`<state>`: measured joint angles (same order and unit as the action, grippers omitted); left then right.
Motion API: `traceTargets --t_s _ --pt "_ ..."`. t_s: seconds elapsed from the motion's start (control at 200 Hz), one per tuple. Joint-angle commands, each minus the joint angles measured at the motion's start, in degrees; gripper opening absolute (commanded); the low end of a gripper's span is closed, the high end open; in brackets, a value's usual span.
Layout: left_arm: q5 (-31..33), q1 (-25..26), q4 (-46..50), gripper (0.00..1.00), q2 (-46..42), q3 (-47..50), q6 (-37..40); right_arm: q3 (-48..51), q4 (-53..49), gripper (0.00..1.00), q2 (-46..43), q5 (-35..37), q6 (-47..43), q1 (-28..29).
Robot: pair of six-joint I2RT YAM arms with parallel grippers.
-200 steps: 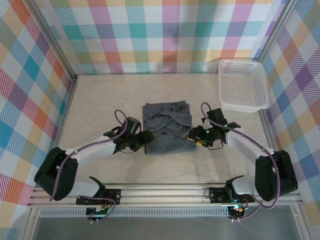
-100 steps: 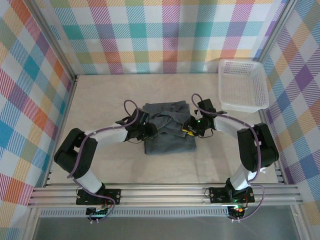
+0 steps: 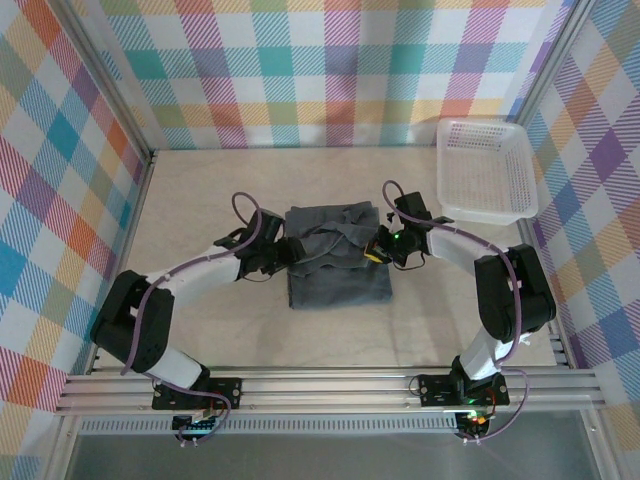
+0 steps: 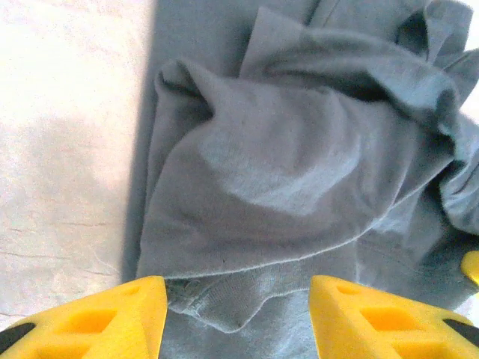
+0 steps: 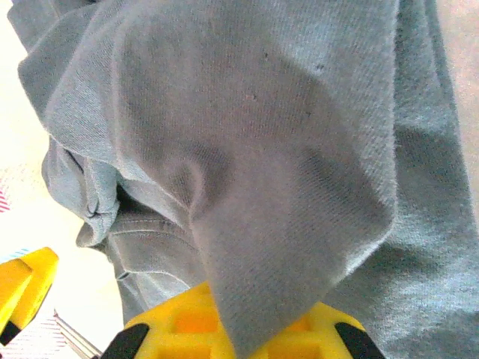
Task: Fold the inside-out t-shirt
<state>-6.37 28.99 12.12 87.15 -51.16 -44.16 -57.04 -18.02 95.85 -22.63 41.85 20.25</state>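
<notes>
The inside-out t-shirt [image 3: 335,275] lies in the middle of the table as a dark grey, roughly folded rectangle with a rumpled far half. My left gripper [image 3: 287,251] sits at its left edge. In the left wrist view its yellow fingers [image 4: 97,321] stand open, with a hem fold of the t-shirt [image 4: 299,172] lying between them. My right gripper [image 3: 378,248] is at the shirt's right edge, shut on a flap of the t-shirt [image 5: 284,187] that rises from between its yellow fingers [image 5: 172,333].
A white plastic basket [image 3: 520,205] stands at the far right of the table. Checked walls close off the left, back and right. A yellow fingertip of the other gripper shows at the lower left of the right wrist view [image 5: 22,288].
Both grippers have moved away from the near part of the shirt toward its rumpled far half. The right gripper has closed on a flap of cloth. The left gripper's jaws narrowed, then widened again.
</notes>
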Motion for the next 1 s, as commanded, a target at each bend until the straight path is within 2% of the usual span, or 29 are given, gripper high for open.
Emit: traceTargets --t_s 0.0,0.205,0.465,0.655,0.77,0.89,0.945,0.995 --pt "-1.31 -1.02 1.06 0.54 2.84 -0.34 1.17 -2.0 -0.05 0.0 0.79 -0.83 0.7 0.31" --pt "-2.74 -1.02 -1.18 0.53 8.96 -3.51 0.95 -2.62 -0.49 0.0 0.96 -0.92 0.61 0.31" --pt "-4.6 -1.04 -2.98 0.17 9.72 -3.87 -0.17 -2.73 -1.0 0.0 0.9 -0.45 0.73 0.3" --pt "-4.37 -1.33 -0.72 0.02 7.42 -5.67 -0.15 -5.27 -1.45 0.0 2.35 -0.02 2.07 -0.15" --pt "-4.07 -2.97 0.78 0.01 8.84 -9.7 0.08 -10.2 -1.67 0.0 5.37 0.35 2.92 -1.77" --pt "-4.61 -6.42 -0.29 0.02 14.39 -15.79 0.12 -18.51 -2.24 0.0 12.5 0.89 2.41 -3.69" --pt "-5.31 -8.18 -1.97 0.05 18.23 -19.08 -0.03 -22.76 -2.85 0.08 16.75 0.64 1.75 -4.64" --pt "-6.03 -9.77 -3.06 0.09 21.89 -22.71 -0.1 -27.74 -3.89 0.12 19.67 0.92 0.95 -5.65"
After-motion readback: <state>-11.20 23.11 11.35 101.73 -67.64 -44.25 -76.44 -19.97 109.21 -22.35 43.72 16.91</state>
